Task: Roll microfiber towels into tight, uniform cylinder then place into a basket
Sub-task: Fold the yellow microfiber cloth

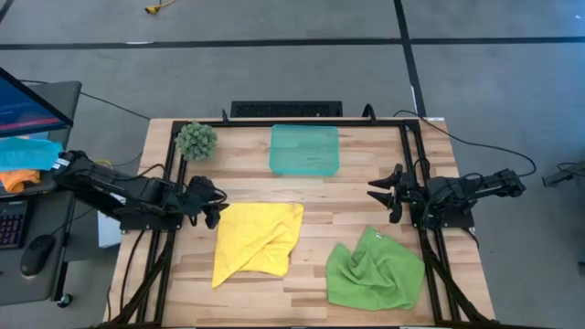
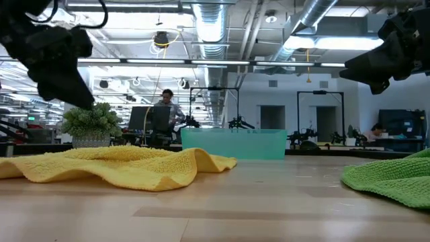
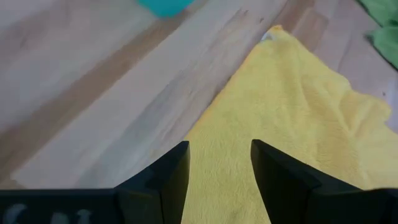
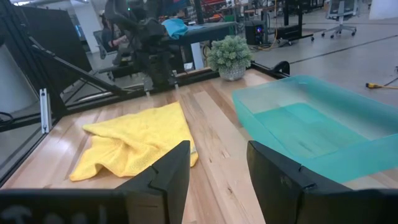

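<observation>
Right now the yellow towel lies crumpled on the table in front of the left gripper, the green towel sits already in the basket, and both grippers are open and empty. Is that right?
One thing is off: the green towel is not in the basket. The high view shows it crumpled on the table near the right gripper, and the basket holds nothing. The rest stands: the yellow towel lies crumpled by the left gripper, and both grippers are open and empty.

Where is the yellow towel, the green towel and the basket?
yellow towel (image 1: pixel 256 239): high view, middle of the cloth.
green towel (image 1: pixel 375 271): high view, middle of the crumpled cloth.
basket (image 1: pixel 304 149): high view, its bare teal floor.
</observation>
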Controlling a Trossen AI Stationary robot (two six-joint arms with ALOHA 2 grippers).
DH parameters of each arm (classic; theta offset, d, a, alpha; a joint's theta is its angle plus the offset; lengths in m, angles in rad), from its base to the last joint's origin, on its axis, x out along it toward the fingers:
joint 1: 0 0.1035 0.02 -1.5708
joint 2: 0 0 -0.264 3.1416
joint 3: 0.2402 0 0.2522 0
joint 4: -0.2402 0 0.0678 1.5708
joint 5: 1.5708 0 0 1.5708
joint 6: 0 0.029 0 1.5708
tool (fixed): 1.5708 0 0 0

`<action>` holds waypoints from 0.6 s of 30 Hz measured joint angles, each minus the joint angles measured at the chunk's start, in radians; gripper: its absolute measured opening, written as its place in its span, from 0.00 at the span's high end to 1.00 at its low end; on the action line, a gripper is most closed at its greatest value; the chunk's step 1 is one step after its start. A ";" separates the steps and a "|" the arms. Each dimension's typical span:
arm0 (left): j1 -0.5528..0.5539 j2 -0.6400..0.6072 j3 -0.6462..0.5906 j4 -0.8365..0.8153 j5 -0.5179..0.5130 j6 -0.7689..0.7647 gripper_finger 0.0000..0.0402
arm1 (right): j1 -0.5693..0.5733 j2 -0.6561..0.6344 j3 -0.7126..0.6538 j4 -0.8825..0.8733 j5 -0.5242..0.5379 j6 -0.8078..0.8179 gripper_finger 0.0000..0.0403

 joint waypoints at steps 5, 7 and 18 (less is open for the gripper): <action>0.000 0.022 -0.008 0.000 0.031 -0.053 0.59 | 0.000 0.000 0.000 0.000 0.000 0.000 0.55; 0.000 0.038 -0.008 0.000 0.030 -0.071 0.58 | 0.000 0.000 0.000 0.000 0.000 0.000 0.55; 0.000 0.157 -0.007 0.002 0.013 -0.060 0.54 | 0.000 0.000 0.000 0.000 0.002 -0.070 0.55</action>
